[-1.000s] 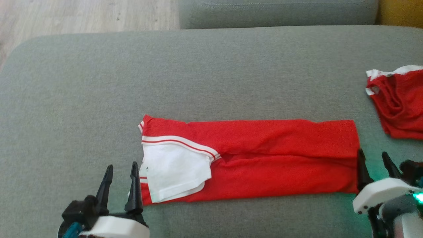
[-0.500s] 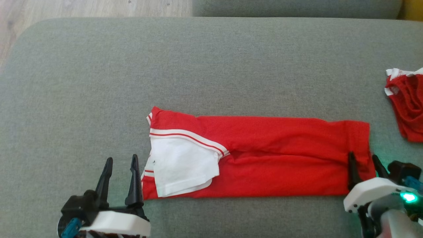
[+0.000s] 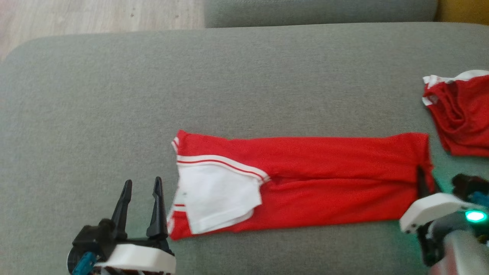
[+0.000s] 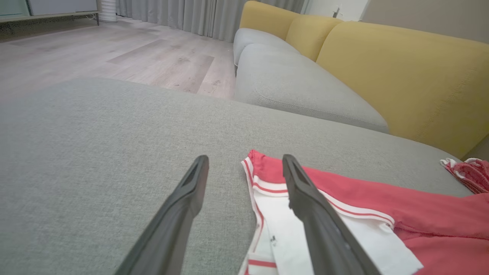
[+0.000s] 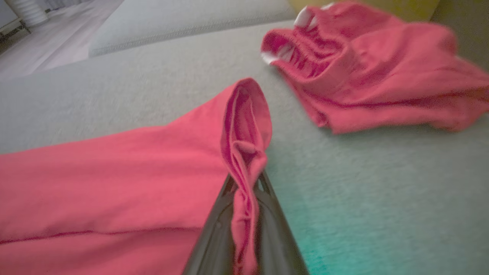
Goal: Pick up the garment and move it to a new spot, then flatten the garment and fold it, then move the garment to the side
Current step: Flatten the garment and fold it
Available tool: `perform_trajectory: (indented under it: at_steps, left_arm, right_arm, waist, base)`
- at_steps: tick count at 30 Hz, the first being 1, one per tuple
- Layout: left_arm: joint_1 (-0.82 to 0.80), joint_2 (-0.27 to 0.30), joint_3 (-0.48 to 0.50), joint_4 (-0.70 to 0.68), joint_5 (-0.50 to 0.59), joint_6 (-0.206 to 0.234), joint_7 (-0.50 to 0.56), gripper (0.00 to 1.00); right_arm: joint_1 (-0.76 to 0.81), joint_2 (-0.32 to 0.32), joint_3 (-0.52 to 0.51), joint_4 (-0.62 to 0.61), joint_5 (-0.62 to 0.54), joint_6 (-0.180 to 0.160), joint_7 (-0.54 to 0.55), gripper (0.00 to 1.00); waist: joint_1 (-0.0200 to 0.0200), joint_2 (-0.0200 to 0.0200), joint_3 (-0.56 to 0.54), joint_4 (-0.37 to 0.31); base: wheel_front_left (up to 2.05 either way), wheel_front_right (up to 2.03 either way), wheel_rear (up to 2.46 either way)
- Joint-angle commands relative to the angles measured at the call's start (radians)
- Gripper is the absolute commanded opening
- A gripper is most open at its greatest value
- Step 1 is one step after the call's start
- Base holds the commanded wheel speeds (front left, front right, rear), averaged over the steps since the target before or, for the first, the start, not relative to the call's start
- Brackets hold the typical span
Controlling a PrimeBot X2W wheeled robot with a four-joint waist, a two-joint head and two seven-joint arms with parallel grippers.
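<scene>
The garment [image 3: 305, 179] is a red shirt with a white sleeve and white-and-red trim, folded into a long strip on the grey cushion [image 3: 191, 84]. My right gripper [image 3: 424, 183] is shut on its right edge; in the right wrist view the red cloth [image 5: 244, 160] is bunched between the dark fingers [image 5: 217, 236]. Just left of the strip's white end, my left gripper [image 3: 140, 204] stands open over the cushion. In the left wrist view its right finger [image 4: 305, 198] lies over the garment's trimmed edge [image 4: 267, 187], and the left finger [image 4: 187, 198] is over bare fabric.
A second red garment [image 3: 462, 114] lies crumpled at the cushion's right edge, close to my right gripper. A wooden floor [image 3: 95, 15] shows beyond the cushion's far left corner. Another grey seat [image 4: 298, 91] and a yellow backrest [image 4: 401, 72] lie behind.
My right gripper moved onto the strip's right edge and shut on it. The camera shifted between frames. The left gripper stayed open beside the white end.
</scene>
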Motion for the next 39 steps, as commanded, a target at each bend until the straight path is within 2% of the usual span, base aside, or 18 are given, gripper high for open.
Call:
perform_trajectory:
  at_steps: [1,9,14,18,30,39]
  left_arm:
    - [-0.038,0.018,0.024,-0.030,0.006,0.007,0.001,1.00]
    - [-0.032,0.014,0.011,-0.024,0.004,0.006,0.004,1.00]
    - [-0.032,0.006,-0.002,-0.011,0.002,0.001,0.004,1.00]
    - [-0.033,0.000,-0.012,0.001,-0.001,-0.004,0.005,1.00]
    - [-0.030,0.011,-0.014,0.001,-0.010,-0.006,0.012,1.00]
    - [-0.042,0.012,-0.019,-0.005,-0.011,-0.006,0.017,1.00]
  right_arm:
    - [-0.020,-0.009,-0.010,-0.065,-0.015,-0.001,0.014,0.00]
    - [0.011,-0.009,-0.108,-0.258,-0.065,-0.001,0.127,0.00]
    - [0.058,-0.009,-0.081,-0.334,-0.028,-0.001,0.195,0.00]
    - [0.090,-0.009,0.010,-0.376,0.041,-0.001,0.222,0.00]
    - [0.148,-0.009,0.402,-0.511,0.227,-0.001,0.256,0.00]
    - [0.058,-0.009,0.624,-0.463,0.331,-0.001,0.244,0.00]
  waist:
    - [-0.0001,0.0000,-0.011,-0.015]
    - [-0.0001,0.0000,-0.035,-0.044]
    - [-0.0001,0.0000,-0.051,-0.046]
    - [-0.0001,0.0000,-0.067,-0.043]
    - [-0.0001,0.0000,-0.095,0.017]
    - [-0.0001,0.0000,-0.080,0.082]
  base:
    - [0.00,0.00,0.00]
    - [0.00,0.00,0.00]
    - [0.00,0.00,0.00]
    - [0.00,0.00,0.00]
    - [0.00,0.00,0.00]
    - [0.00,0.00,0.00]
